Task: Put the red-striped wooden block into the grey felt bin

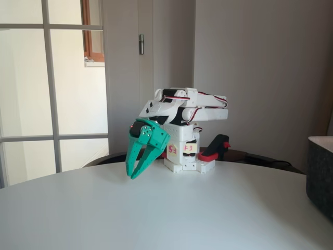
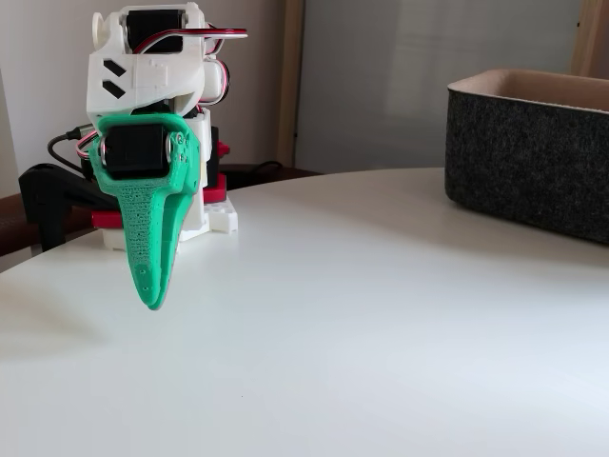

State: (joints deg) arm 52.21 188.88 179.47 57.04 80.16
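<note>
My green gripper (image 1: 131,175) hangs from the folded white arm, tips pointing down just above the white table (image 1: 166,219). Its fingertips meet and nothing sits between them, so it is shut and empty. Edge-on in the other fixed view, the gripper (image 2: 149,302) reads as a single green blade over the table. The grey felt bin (image 2: 533,167) stands on the table at the right, well away from the gripper; its dark wall (image 1: 321,174) shows at the right edge of a fixed view. The red-striped wooden block is out of view.
The arm's white base (image 1: 182,156) is clamped at the table's far edge with a black and red clamp (image 1: 216,148). The round table (image 2: 381,324) spreads bare and white between gripper and bin. A window and a door stand behind.
</note>
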